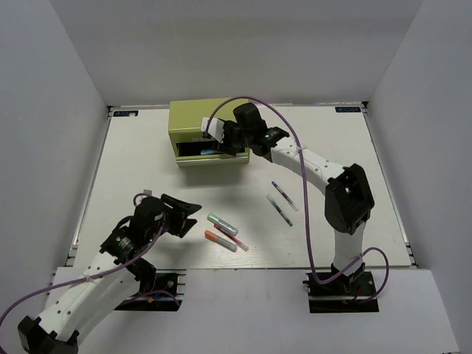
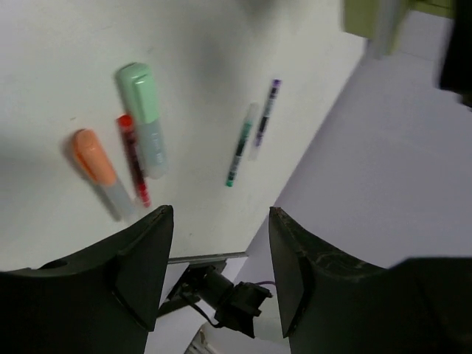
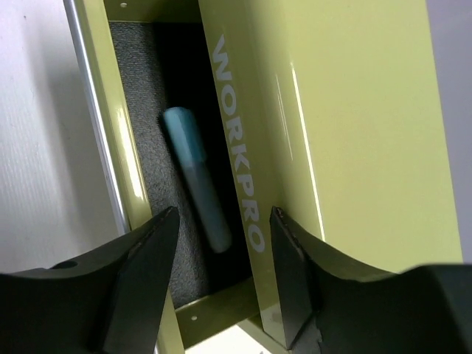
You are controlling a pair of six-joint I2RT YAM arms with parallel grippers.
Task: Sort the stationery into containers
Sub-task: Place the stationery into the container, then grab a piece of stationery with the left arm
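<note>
Stationery sorting is barely under way: of the six pieces in view, only the blue marker [image 3: 198, 181] is stowed, lying loose on the dark lining of the open drawer [image 3: 118, 133] at the bottom of the olive-green tool chest [image 1: 198, 118], which stands at the far side of the surface [image 1: 147, 169]. The right gripper [image 3: 223, 221] hangs directly over that drawer with its fingers spread wide and nothing between them, so I judge that marker to be delivered. The other five pieces lie out on the surface, well apart from the chest. A green marker [image 2: 144, 118], a thin red pen [image 2: 133, 158] and an orange marker [image 2: 96, 162] sit packed close together nearly side by side, the red pen touching or almost touching the green one. A green-tipped thin pen [image 2: 240, 144] and a purple-tipped thin pen [image 2: 265, 110] lie just beside each other further to the right. The left gripper [image 2: 219, 214] hovers near the marker cluster, wide open and carrying nothing. Only one drawer seems to be pulled out, though the right arm hides part of the chest front, so I cannot be sure. By my reckoning five pick-and-place trips are left.
</note>
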